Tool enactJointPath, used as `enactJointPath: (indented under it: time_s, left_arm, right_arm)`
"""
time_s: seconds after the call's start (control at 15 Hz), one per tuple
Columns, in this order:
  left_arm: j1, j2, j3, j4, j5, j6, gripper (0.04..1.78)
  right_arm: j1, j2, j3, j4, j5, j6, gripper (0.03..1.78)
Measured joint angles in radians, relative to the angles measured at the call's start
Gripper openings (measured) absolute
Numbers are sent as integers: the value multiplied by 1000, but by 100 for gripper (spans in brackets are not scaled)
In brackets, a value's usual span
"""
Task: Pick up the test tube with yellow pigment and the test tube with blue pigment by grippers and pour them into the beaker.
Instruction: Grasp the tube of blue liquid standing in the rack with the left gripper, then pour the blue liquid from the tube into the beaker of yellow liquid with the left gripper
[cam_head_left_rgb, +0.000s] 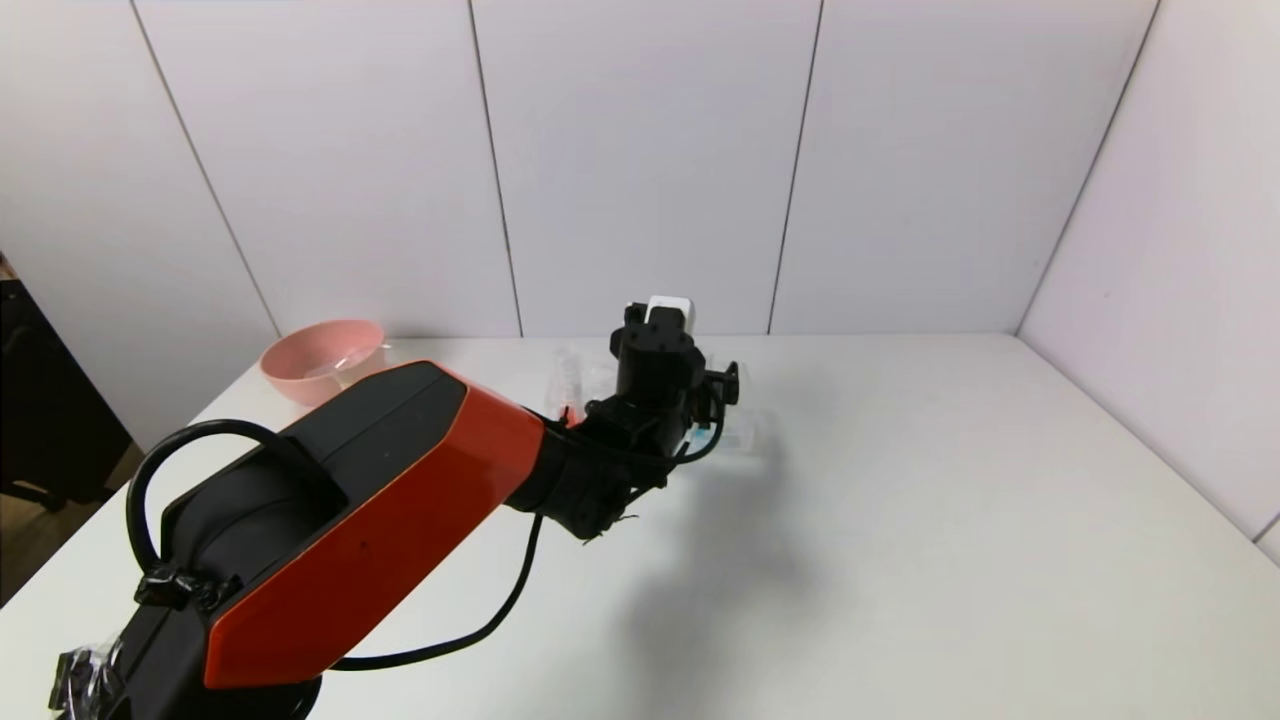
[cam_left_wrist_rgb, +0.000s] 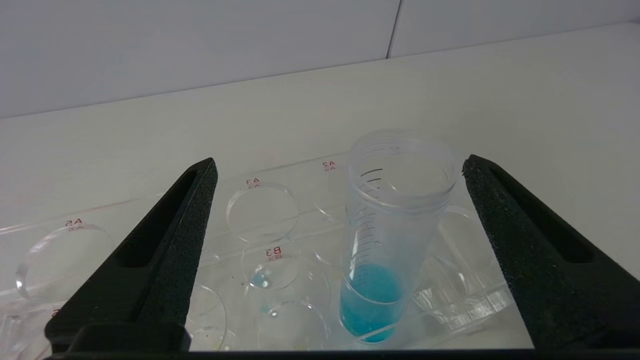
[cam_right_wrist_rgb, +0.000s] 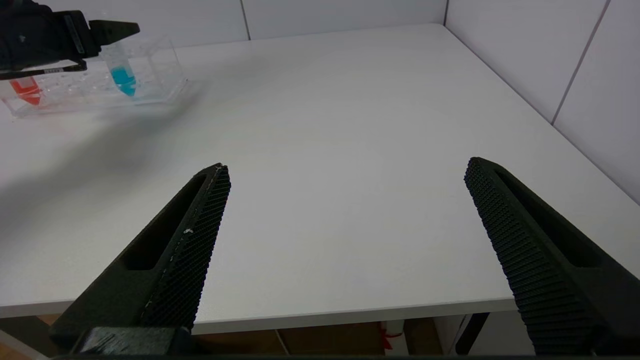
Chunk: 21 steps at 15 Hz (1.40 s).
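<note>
Here the left pincer hangs wide open, the test tube with blue pigment upright between its fingers in the clear rack, ungripped. The right pincer, also wide open, holds nothing over the worktop. Nothing seems poured yet; no yellow tube or beaker shows.

Your left hand straddles the blue tube with gaps both sides inside the clear rack, red tube crowds the rack's far end, bare table lies before the wide-spread right hand.
</note>
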Motion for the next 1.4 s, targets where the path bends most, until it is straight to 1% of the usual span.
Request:
enactJointPath:
  time_s: [0.07, 0.2, 0.4, 0.47, 0.53, 0.6, 0.87, 1.4]
  left_arm:
    - [0, 4, -3, 0, 2, 0, 156]
    - [0, 6, -6, 1, 3, 0, 132]
    - [-1, 5, -8, 5, 1, 0, 76]
    - [-2, 4, -8, 11, 0, -1, 59]
    - [-1, 3, -8, 14, 0, -2, 48]
    - [0, 1, -8, 17, -1, -2, 46]
    - [0, -10, -14, 52, 0, -2, 46]
    - [0, -103, -37, 177, 3, 0, 46]
  right_arm:
    - [0, 0, 0, 0, 0, 0, 171]
    - [0, 0, 0, 0, 0, 0, 171]
    - [0, 0, 0, 0, 0, 0, 171]
    - [0, 0, 0, 0, 0, 0, 171]
    - [0, 0, 0, 0, 0, 0, 171]
    - [0, 0, 0, 0, 0, 0, 171]
    - [0, 0, 0, 0, 0, 0, 171]
    - [0, 0, 0, 0, 0, 0, 171]
